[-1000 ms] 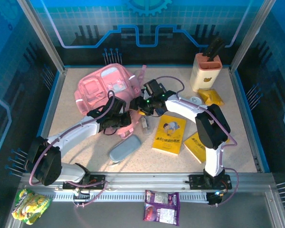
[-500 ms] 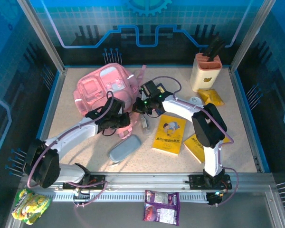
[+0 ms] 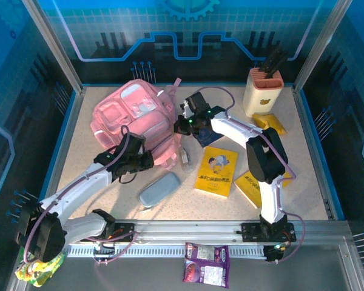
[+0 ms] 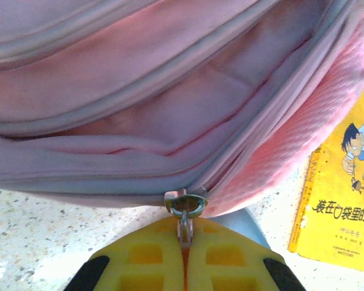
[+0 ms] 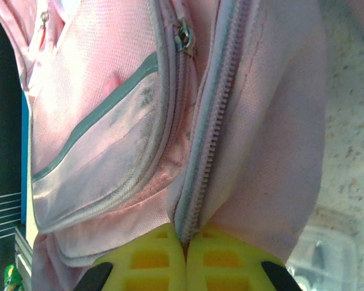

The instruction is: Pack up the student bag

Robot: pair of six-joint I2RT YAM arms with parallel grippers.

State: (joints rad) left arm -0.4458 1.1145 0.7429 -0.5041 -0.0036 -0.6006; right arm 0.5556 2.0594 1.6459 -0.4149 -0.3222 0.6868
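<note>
Right, top view: student bag (image 3: 130,121) lies slumped at the back-left of the surface (image 3: 291,151), left fingers (image 3: 143,159) at its near edge, right fingers (image 3: 185,123) at its right side. A grey pencil case (image 3: 159,189) and a yellow book (image 3: 216,171) lie loose just in front. Risk: if the two arms pull unevenly, the whole soft bag slides rather than the zip running, and it could shove those items. Left wrist: left fingers (image 4: 186,242) pressed together on the metal zip pull (image 4: 185,206), holding only its thin tab. Likely failure is the tab slipping out under a sideways tug, or loose pink fabric (image 4: 170,91) jamming in the slider. Right wrist: right fingers (image 5: 185,245) clamped on the bag's edge (image 5: 249,151) right beside the zip teeth (image 5: 206,133). The pinch is shallow, so the cloth may pull free and lose the counter-tension. A clear box (image 5: 324,257) sits close by and could get knocked.
</note>
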